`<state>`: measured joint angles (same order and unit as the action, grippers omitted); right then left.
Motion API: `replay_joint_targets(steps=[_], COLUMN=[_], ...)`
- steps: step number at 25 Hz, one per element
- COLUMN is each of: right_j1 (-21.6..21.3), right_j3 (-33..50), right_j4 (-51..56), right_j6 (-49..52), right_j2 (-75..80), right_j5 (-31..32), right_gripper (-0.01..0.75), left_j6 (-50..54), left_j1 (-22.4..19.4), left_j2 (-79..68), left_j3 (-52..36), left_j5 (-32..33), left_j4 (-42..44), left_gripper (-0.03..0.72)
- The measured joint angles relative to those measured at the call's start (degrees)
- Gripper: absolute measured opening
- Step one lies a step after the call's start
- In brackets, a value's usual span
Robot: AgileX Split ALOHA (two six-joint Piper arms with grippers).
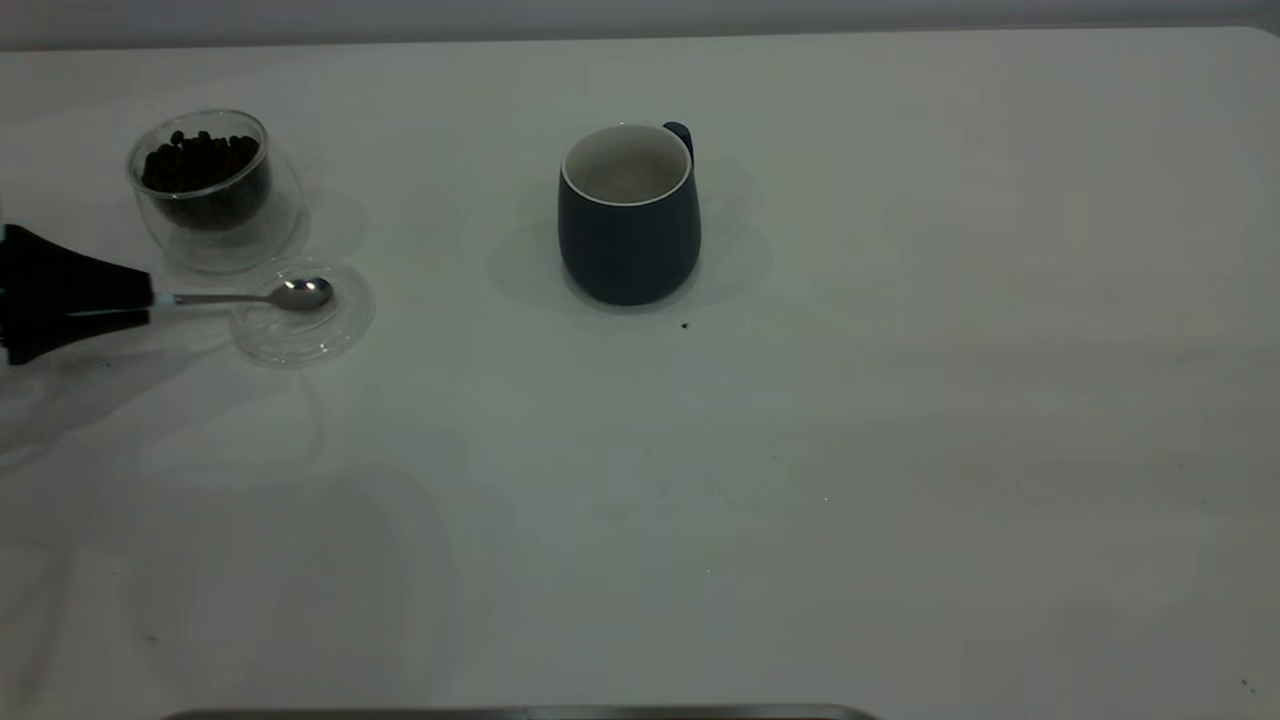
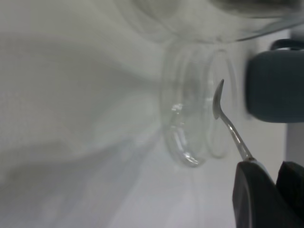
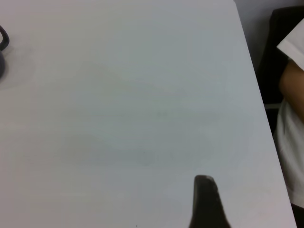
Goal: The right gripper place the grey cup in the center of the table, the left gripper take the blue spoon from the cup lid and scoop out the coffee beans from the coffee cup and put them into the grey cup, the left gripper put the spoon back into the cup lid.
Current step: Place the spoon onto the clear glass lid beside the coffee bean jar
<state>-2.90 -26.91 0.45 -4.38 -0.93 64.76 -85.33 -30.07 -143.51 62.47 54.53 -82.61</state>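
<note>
The grey cup (image 1: 630,230) stands upright mid-table, its handle turned to the back; its inside looks pale. At the far left my left gripper (image 1: 150,298) is shut on the pale-blue handle of the blue spoon (image 1: 260,297). The spoon lies level, its metal bowl over the clear cup lid (image 1: 300,338); I cannot tell whether the two touch. Just behind the lid stands the glass coffee cup (image 1: 232,240) holding a heap of coffee beans (image 1: 200,160). The left wrist view shows the spoon (image 2: 228,121), the lid (image 2: 187,147), the grey cup (image 2: 275,85) and the gripper (image 2: 273,173). The right gripper (image 3: 205,199) hangs over bare table.
The white table (image 1: 900,450) stretches wide to the right of the mug. A dark speck (image 1: 684,325) lies just in front of the mug. In the right wrist view a person's arm in a white sleeve (image 3: 292,80) sits beyond the table edge.
</note>
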Motion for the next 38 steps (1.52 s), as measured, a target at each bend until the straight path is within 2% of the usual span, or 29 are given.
replay_joint_targets(steps=[12,17,19,26,29,34,38], right_j1=[0.0,0.0,0.0,0.0,0.0,0.0,0.0], right_j3=[0.0,0.0,0.0,0.0,0.0,0.0,0.0], right_j4=[0.0,0.0,0.0,0.0,0.0,0.0,0.0], right_j6=[0.0,0.0,0.0,0.0,0.0,0.0,0.0], right_j2=[0.0,0.0,0.0,0.0,0.0,0.0,0.0], right_j5=[0.0,0.0,0.0,0.0,0.0,0.0,0.0], right_gripper=[0.459,0.459,0.459,0.459,0.459,0.459,0.459], left_j6=[-0.13,-0.28,-1.41,-11.51,-15.2,-18.98,-18.05], left_j1=[5.12,5.45,5.45,5.45,5.45,5.45,5.45], left_j2=[-0.06,-0.06,-0.06,-0.06,0.48,4.97,12.83], left_j3=[0.0,0.0,0.0,0.19,0.2,0.2,0.2], left_j5=[-1.87,-3.16,-3.82,-4.42,-8.2,-17.34,-18.45], left_j4=[-3.69,-3.95,-3.95,-2.75,-2.1,-0.61,1.55], left_gripper=[0.122,0.141,0.185,0.521,0.617,0.638,0.623])
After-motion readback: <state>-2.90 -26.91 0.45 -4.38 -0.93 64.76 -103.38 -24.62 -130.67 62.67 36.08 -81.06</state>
